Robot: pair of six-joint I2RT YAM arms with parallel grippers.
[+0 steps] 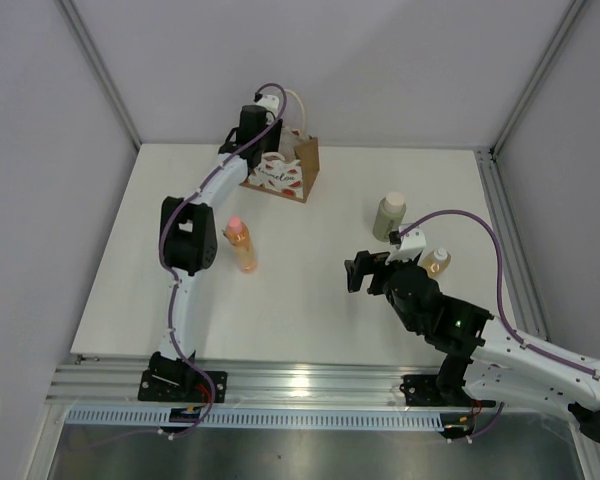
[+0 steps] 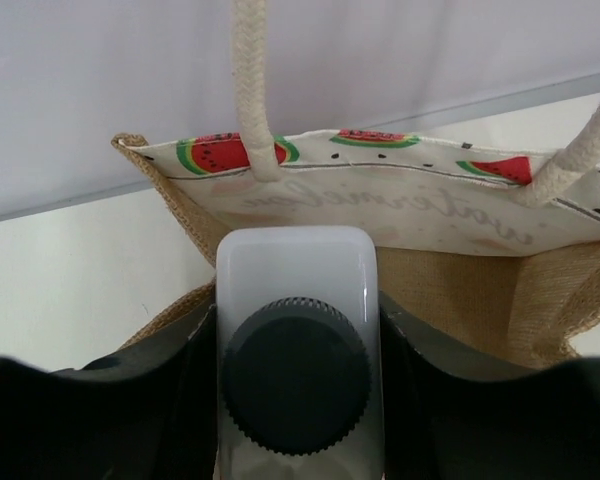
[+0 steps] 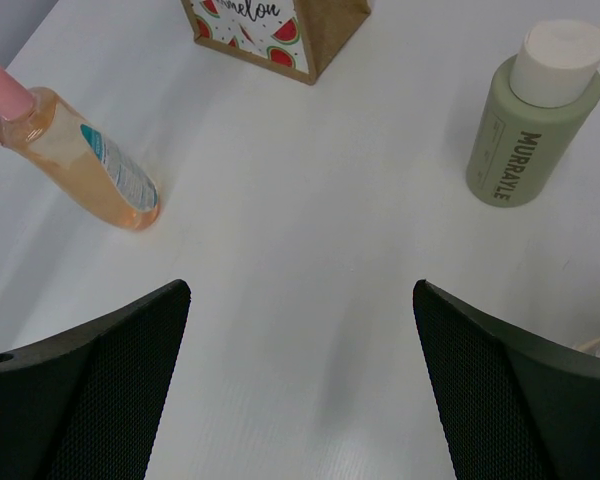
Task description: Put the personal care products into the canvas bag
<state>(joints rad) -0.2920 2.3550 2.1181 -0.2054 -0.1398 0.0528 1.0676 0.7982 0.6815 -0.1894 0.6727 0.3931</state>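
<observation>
1. My left pincer (image 2: 298, 335) is opening around the clear black-lidded jar (image 2: 296, 375). My two dark fingers (image 2: 130, 410) are at its sides, and its lid faces my wrist camera.
2. The jar hangs over the open mouth of the canvas bag (image 2: 460, 290), with the woven brown inner wall at 3 o'clock from it. The white rope handles (image 2: 248, 90) rise at 12 o'clock, in front of the watermelon-print panel.
3. From above, the bag (image 1: 290, 170) stands at 11 o'clock on the table (image 1: 310, 320), near its far edge. My left wrist is just over it, so the jar is hidden in that view.
4. My right pincer (image 3: 300, 380) is released, its jaws spread wide above bare table with nothing between them.
5. The peach bottle with pink cap (image 3: 85, 155) lies at 10 o'clock from my right pincer, well apart from the bag.
6. The pale olive-beige bottle with cream cap (image 3: 530, 130) stands upright at 2 o'clock from my right pincer.
7. From above, the amber bottle with white cap (image 1: 437, 262) sits at 3 o'clock from my right pincer, just beside my right wrist.
</observation>
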